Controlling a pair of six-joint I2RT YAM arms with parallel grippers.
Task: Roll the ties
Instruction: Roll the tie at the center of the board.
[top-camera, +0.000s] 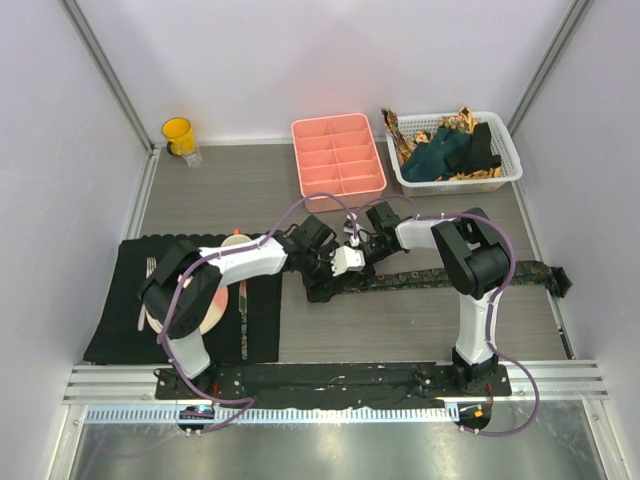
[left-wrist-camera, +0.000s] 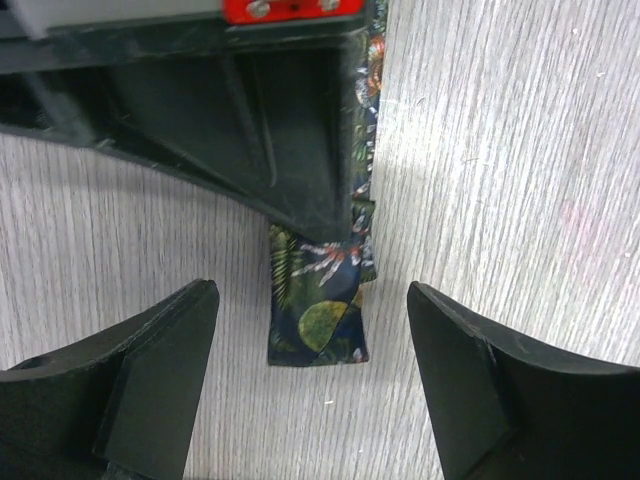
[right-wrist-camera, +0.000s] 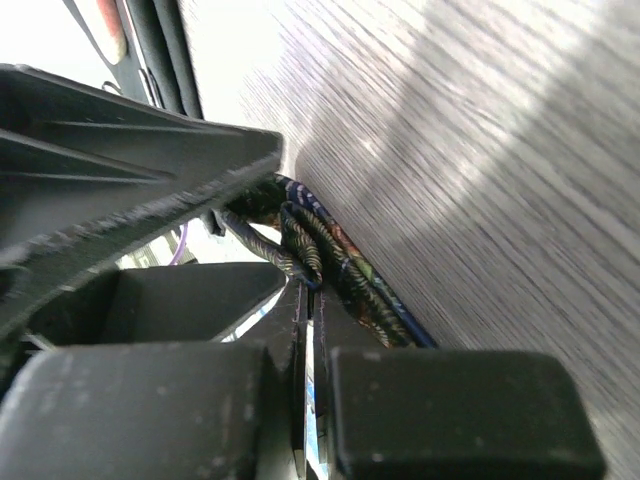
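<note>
A dark tie with a small multicoloured pattern (top-camera: 440, 277) lies in a long strip across the table, from the middle towards the right edge. Its left end is folded over (left-wrist-camera: 318, 310) on the wood. My right gripper (right-wrist-camera: 312, 290) is shut on that fold, with the doubled fabric (right-wrist-camera: 335, 255) bunched at its tips. My left gripper (left-wrist-camera: 310, 295) stands wide open around the folded end, its fingers (left-wrist-camera: 160, 350) well apart from the cloth on both sides. From above, both grippers meet at the tie's left end, the left one (top-camera: 322, 280) next to the right one (top-camera: 345, 268).
A white basket (top-camera: 505, 170) at the back right holds more ties (top-camera: 440, 150), teal, black and gold-brown. A pink divided tray (top-camera: 337, 155) stands beside it and a yellow cup (top-camera: 178, 133) at the back left. A black placemat (top-camera: 120, 300) with a plate (top-camera: 215, 312) lies left.
</note>
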